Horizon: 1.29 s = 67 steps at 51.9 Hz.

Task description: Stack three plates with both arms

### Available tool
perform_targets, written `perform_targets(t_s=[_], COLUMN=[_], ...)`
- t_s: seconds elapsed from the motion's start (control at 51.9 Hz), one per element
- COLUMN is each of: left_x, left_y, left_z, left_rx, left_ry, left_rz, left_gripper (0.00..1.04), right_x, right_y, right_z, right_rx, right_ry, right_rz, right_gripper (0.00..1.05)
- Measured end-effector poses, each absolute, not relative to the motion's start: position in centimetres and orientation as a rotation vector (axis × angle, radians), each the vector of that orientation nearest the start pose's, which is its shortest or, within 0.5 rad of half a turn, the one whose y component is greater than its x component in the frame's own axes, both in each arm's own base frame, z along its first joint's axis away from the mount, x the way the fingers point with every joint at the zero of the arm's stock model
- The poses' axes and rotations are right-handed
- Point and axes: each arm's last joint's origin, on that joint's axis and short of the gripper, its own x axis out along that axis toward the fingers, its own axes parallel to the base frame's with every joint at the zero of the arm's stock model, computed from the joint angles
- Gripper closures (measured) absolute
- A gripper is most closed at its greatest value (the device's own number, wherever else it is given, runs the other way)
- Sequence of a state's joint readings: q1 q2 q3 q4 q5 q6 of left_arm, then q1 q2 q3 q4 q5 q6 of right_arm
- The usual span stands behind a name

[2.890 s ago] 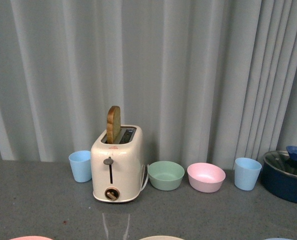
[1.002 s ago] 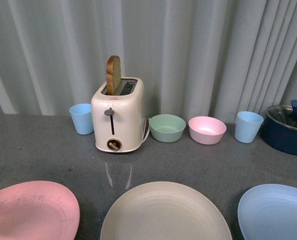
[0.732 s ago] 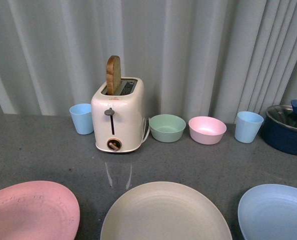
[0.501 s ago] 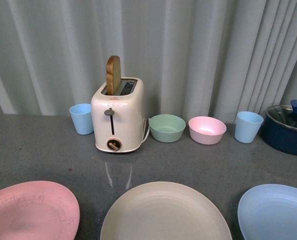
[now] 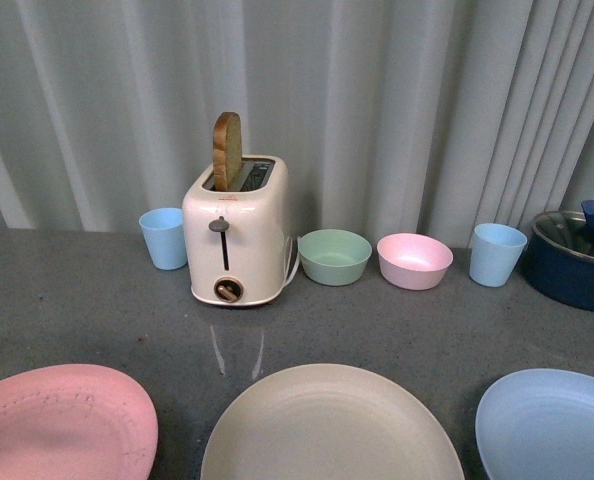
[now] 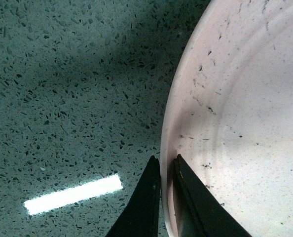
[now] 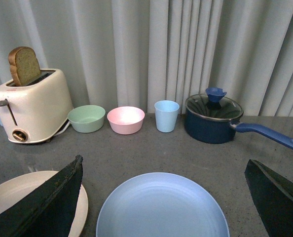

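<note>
Three plates lie along the near edge of the grey counter: a pink plate at the left, a cream-beige plate in the middle and a light blue plate at the right. My left gripper is shut on the pink plate's rim, one finger outside it and one inside. Black specks dot that plate's inner face. My right gripper hangs open above the light blue plate, its fingers spread wide to either side. Neither arm shows in the front view.
Along the curtain stand a light blue cup, a cream toaster with a slice of bread sticking up, a green bowl, a pink bowl, another blue cup and a dark blue lidded saucepan.
The front view tilted down since 2.9 s ago, bringing the three plates into sight. In the last half second the pink plate's far edge has shifted slightly.
</note>
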<state>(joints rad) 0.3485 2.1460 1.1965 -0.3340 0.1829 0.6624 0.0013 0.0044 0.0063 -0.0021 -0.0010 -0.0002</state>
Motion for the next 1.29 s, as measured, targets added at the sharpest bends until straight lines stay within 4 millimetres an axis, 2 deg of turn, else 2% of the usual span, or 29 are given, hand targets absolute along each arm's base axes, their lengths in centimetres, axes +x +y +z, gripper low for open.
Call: perform_targets(t_s=[0.328, 0.578, 0.829, 0.944, 1.04, 1.137, 1.214, 1.291], left_x=[36.4, 36.9, 37.8, 38.1, 37.9, 37.9, 37.8, 37.3], left_y=[12.7, 13.6, 15.3, 15.5, 14.0, 12.0, 9.1, 4.8], left_z=[7.6, 9.5, 13.8, 17.8, 20.8, 22.2, 22.9, 22.6], left_rx=[0.218, 0.22, 0.218, 0.204, 0.186, 0.192, 0.191, 0.213], left_ry=[1.213, 1.2, 1.157, 1.1, 1.051, 1.022, 0.999, 0.995], left_rz=[-0.274, -0.262, -0.226, -0.231, -0.265, -0.299, -0.361, -0.453], left_gripper=[1.0, 1.01, 1.01, 1.01, 1.01, 1.01, 1.01, 1.01], right_x=[9.8, 9.8, 9.8, 9.8, 9.8, 9.8, 9.8, 9.8], right_y=[0.0, 0.0, 0.0, 0.0, 0.0, 0.0, 0.0, 0.0], right_z=[16.5, 16.5, 16.5, 16.5, 16.5, 16.5, 16.5, 16.5], right_rx=[0.0, 0.0, 0.0, 0.0, 0.0, 0.0, 0.0, 0.0], right_ry=[0.0, 0.0, 0.0, 0.0, 0.0, 0.0, 0.0, 0.0], right_rz=[0.002, 0.002, 0.002, 0.002, 0.002, 0.003, 0.002, 0.003], right_gripper=[0.07, 0.07, 0.07, 0.07, 0.07, 0.07, 0.07, 0.07])
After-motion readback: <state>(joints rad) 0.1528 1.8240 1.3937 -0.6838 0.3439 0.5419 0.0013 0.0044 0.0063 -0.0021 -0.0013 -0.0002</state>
